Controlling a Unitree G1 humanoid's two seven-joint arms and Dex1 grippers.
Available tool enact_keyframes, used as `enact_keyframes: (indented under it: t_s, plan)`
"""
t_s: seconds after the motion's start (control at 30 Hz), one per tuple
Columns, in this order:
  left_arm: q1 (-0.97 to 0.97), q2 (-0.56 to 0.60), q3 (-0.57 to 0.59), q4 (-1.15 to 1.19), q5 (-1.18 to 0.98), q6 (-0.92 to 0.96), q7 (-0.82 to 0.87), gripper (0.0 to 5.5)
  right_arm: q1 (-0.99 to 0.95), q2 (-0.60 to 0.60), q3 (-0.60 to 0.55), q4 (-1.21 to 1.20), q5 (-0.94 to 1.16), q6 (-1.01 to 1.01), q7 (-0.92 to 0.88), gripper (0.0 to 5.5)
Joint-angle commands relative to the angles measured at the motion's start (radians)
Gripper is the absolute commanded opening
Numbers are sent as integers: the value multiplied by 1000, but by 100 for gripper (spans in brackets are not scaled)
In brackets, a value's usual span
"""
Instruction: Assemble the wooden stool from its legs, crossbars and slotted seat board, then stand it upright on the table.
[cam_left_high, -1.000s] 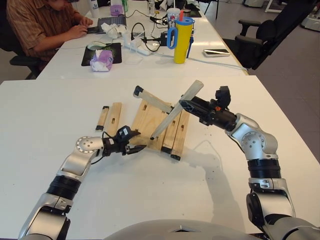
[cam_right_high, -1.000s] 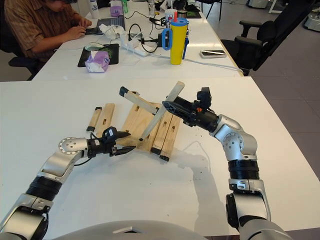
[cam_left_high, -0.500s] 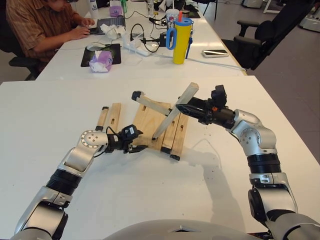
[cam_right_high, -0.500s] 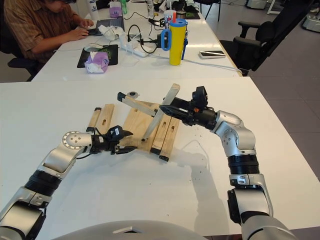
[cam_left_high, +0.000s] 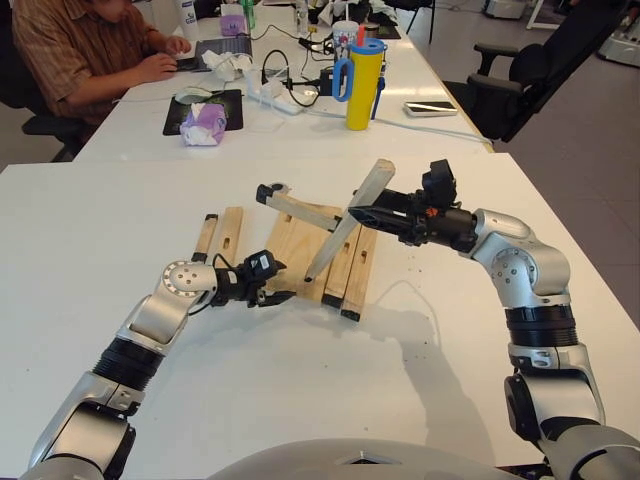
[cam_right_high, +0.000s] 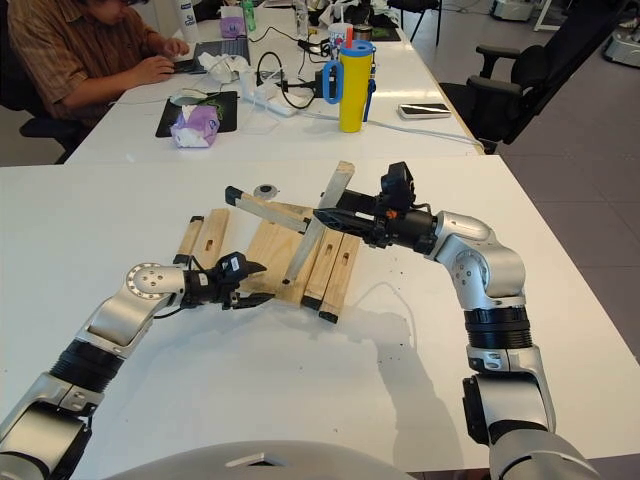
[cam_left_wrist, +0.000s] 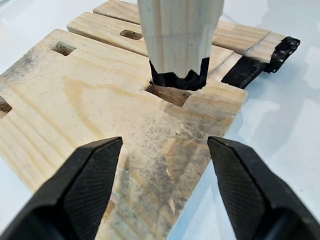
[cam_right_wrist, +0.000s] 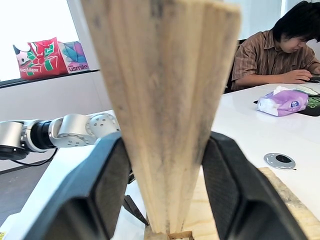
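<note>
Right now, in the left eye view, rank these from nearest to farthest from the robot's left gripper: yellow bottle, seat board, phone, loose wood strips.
1. Seat board, right in front of the left gripper.
2. Loose wood strips, just beyond, to the robot's left.
3. Yellow bottle, on the far table.
4. Phone, same table, farther to the right.

Left gripper (cam_left_high: 274, 297): low, fingers (cam_left_wrist: 90, 190) spread wide, pointing toward right arm. Left elbow bent, forearm angled forward, wrist level. Right gripper (cam_left_high: 354, 213): raised, fingers (cam_right_wrist: 107, 185) clamped either side of wooden leg (cam_left_high: 372, 186). Right forearm level, pointing leftward; elbow high.
</note>
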Motion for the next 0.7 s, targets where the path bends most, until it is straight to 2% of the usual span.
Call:
enact_keyframes:
  t_s: [0.03,0.33,0.53,0.7]
  plan:
    - [109,22,-103,117,111,96,3,317,-1,-1,31,23,-55,-43,-13,204]
    - [110,15,-112,122,107,108,6,317,-7,-8,82,61,-122,-87,-18,204]
    - [124,5,-113,113,97,125,31,317,63,-32,189,-62,-224,-135,-55,204]
    - [166,-14,-107,89,103,170,112,317,97,-38,217,-106,-241,-138,-80,204]
